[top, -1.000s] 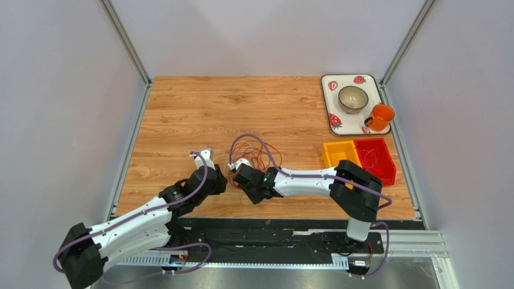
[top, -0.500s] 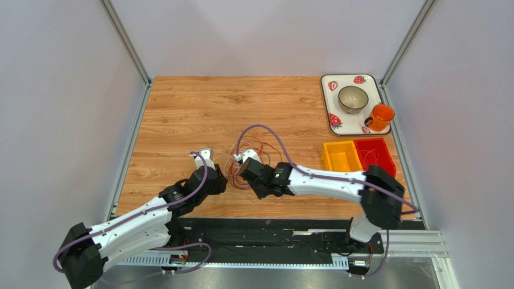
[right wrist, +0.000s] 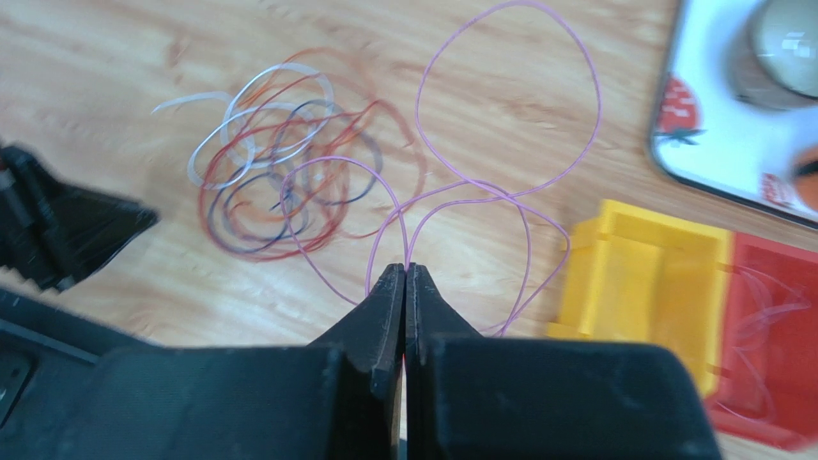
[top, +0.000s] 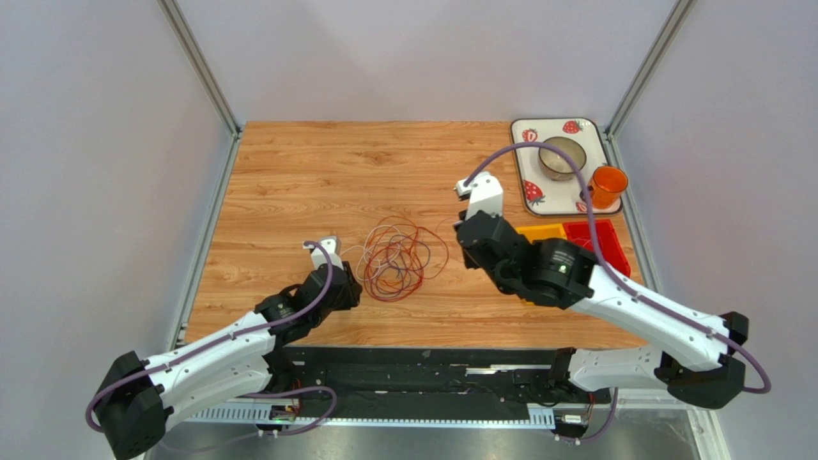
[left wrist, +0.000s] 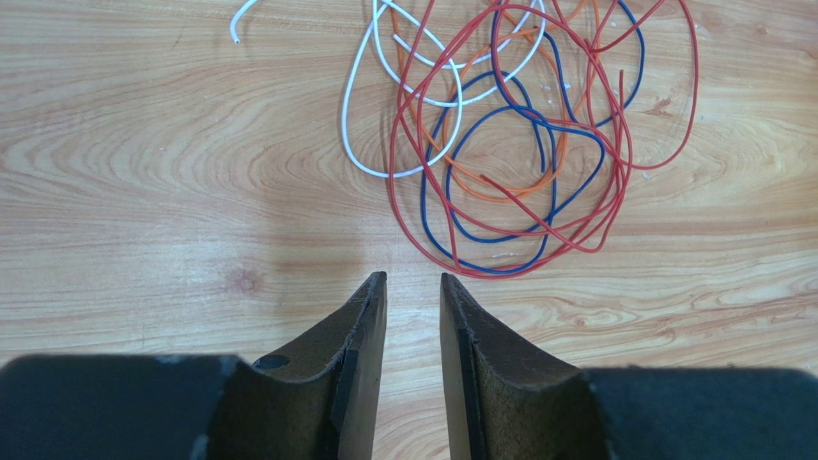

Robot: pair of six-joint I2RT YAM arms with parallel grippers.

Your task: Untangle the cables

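Observation:
A tangle of thin cables (top: 398, 257) in red, orange, dark blue and white lies mid-table. It also shows in the left wrist view (left wrist: 518, 144), with a white loop (left wrist: 348, 144) at its left. My left gripper (top: 348, 280) (left wrist: 413, 280) hovers just short of the tangle's near edge, jaws a narrow gap apart and empty. My right gripper (top: 469, 240) (right wrist: 405, 270) is raised to the right of the tangle. It is shut on a thin lilac cable (right wrist: 595, 86), whose loops hang below it and reach toward the blurred tangle (right wrist: 278, 182).
A yellow bin (top: 542, 233) (right wrist: 653, 268) and a red bin (top: 600, 244) (right wrist: 768, 335) stand at the right; the red one holds a thin pale wire. Behind them a strawberry tray (top: 523, 158) carries a bowl (top: 562, 155) and an orange cup (top: 607, 184).
My right arm has lifted and swung right and back, away from the tangle, drawing the lilac cable out with it. The left arm has not moved.

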